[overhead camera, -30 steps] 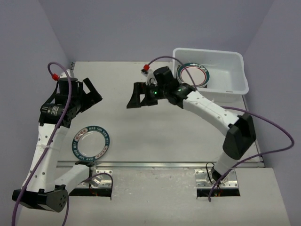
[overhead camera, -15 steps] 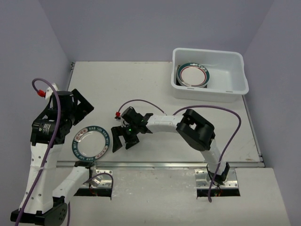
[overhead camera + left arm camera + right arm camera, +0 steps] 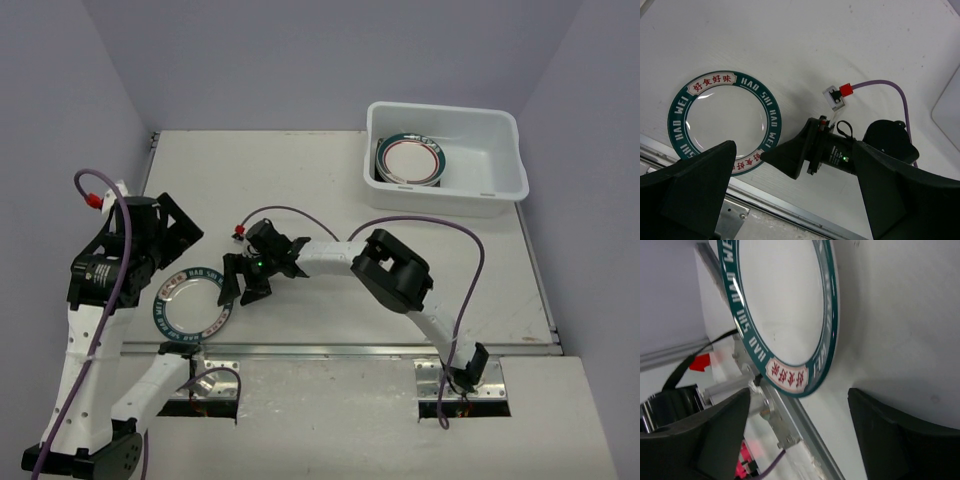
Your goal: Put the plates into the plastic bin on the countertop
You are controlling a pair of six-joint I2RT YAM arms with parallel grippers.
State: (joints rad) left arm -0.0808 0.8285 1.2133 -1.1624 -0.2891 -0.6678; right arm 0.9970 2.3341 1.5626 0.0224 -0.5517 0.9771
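A round white plate with a teal lettered rim [image 3: 193,303] lies flat on the countertop [image 3: 330,190] at the front left. It also shows in the left wrist view [image 3: 722,117] and the right wrist view [image 3: 785,300]. My right gripper [image 3: 239,287] is open and empty, low at the plate's right edge, its jaws facing the rim [image 3: 799,392]. My left gripper [image 3: 183,226] is open and empty, hovering above and behind the plate [image 3: 794,146]. The white plastic bin [image 3: 500,185] stands at the back right and holds a stack of plates [image 3: 408,160].
A metal rail [image 3: 350,350] runs along the countertop's near edge, just in front of the plate; it also shows in the right wrist view [image 3: 790,415]. The right arm's purple cable [image 3: 420,222] loops over the middle of the table. Grey walls close the left and back.
My right arm has swung from above the middle of the table forward and down to the plate's right edge. My left arm has drawn back to the left and now hovers over the plate.
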